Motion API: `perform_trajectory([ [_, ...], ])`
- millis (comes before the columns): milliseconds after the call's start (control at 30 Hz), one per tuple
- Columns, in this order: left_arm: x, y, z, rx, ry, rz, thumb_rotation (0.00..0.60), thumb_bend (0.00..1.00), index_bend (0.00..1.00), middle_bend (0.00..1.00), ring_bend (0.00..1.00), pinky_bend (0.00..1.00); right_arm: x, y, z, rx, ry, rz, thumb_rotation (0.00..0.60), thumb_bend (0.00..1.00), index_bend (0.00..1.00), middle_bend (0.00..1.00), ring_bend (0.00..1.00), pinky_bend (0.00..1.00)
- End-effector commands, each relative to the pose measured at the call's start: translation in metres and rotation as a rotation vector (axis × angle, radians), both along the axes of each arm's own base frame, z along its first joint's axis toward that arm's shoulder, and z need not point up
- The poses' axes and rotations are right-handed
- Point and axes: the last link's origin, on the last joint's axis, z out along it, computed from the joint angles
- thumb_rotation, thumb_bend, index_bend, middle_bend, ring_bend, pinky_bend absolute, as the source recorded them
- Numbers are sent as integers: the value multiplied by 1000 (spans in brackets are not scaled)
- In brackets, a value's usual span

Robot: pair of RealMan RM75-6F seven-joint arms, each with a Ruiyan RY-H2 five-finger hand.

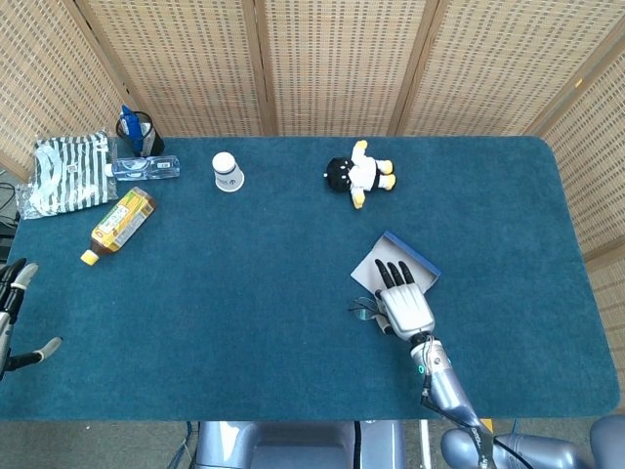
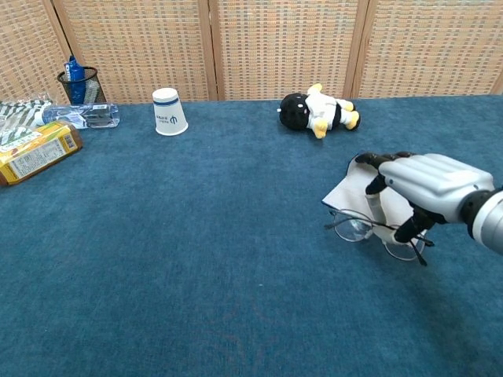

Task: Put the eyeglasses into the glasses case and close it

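The thin-framed eyeglasses (image 1: 365, 307) (image 2: 351, 228) hang just above the blue cloth, pinched between the thumb and a finger of my right hand (image 1: 404, 303) (image 2: 431, 182). The open glasses case (image 1: 376, 262) (image 2: 343, 191), blue outside and grey inside, lies flat directly behind them, partly under the fingers of that hand. In the head view my left hand (image 1: 10, 318) hovers at the table's left edge with fingers apart, holding nothing.
A plush toy (image 1: 359, 174) (image 2: 318, 111) lies behind the case. Upside down at the back left stands a paper cup (image 1: 228, 172) (image 2: 168, 111). At the far left are a tea bottle (image 1: 120, 223), a water bottle (image 1: 145, 168), a mesh pen cup (image 1: 140, 132) and a striped bag (image 1: 68, 171).
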Motion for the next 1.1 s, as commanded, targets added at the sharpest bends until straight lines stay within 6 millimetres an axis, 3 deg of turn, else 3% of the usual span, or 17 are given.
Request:
perform_trajectory([
  [33, 0, 0, 1, 3, -3, -2, 600, 0, 0, 0, 0, 0, 16, -16, 11, -36, -15, 10, 600, 466, 629, 0, 0, 0],
  [233, 0, 0, 1, -1, -8, -1, 600, 0, 0, 0, 0, 0, 36, -52, 24, -100, -21, -15, 600, 466, 629, 0, 0, 0],
  [433, -3, 3, 3, -1, -18, 12, 600, 0, 0, 0, 0, 0, 30, -79, 20, -132, 41, -70, 600, 466, 629, 0, 0, 0],
  [733, -6, 8, 2, -16, -17, 31, 600, 0, 0, 0, 0, 0, 14, -82, -4, -109, 82, -112, 600, 466, 629, 0, 0, 0],
  [1100, -8, 10, 2, -20, -22, 40, 600, 0, 0, 0, 0, 0, -6, -86, -11, -127, 123, -138, 600, 466, 629, 0, 0, 0],
])
